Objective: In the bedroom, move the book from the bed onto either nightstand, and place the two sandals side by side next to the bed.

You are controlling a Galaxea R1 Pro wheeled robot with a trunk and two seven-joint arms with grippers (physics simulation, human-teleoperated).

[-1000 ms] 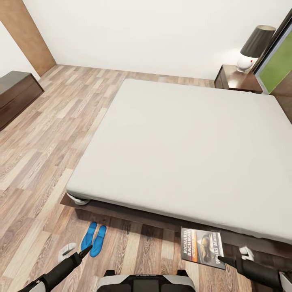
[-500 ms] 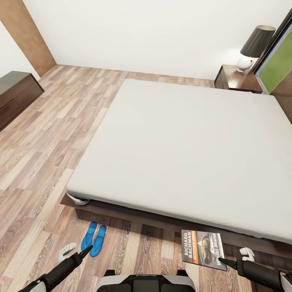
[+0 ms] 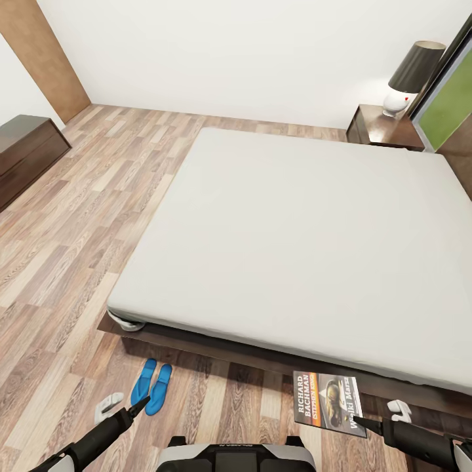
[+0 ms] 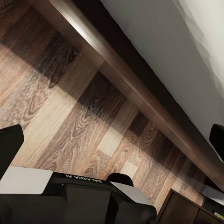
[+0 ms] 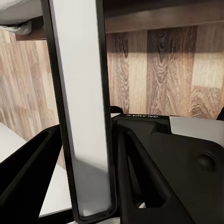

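Black-and-orange book [image 3: 329,403], lower right of frame, pinched edge-on in right gripper [image 3: 359,419]. Left gripper [image 3: 136,410]: open, empty. Keep book level en route to nightstand [image 3: 385,128], upper right.

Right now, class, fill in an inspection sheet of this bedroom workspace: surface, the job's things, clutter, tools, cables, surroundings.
Surface: bed, pale mattress bare on top; wood-plank floor around it.
Job's things: book held off the bed in the right tool, edge-on in the right wrist view; two sandals side by side on the floor near the bed's corner; nightstand at the far side, carrying a lamp.
Clutter: nothing seen.
Tools: right tool shut on the book; left tool open, holding nothing.
Cables: nothing seen.
Surroundings: white wall, dark cabinet at left.
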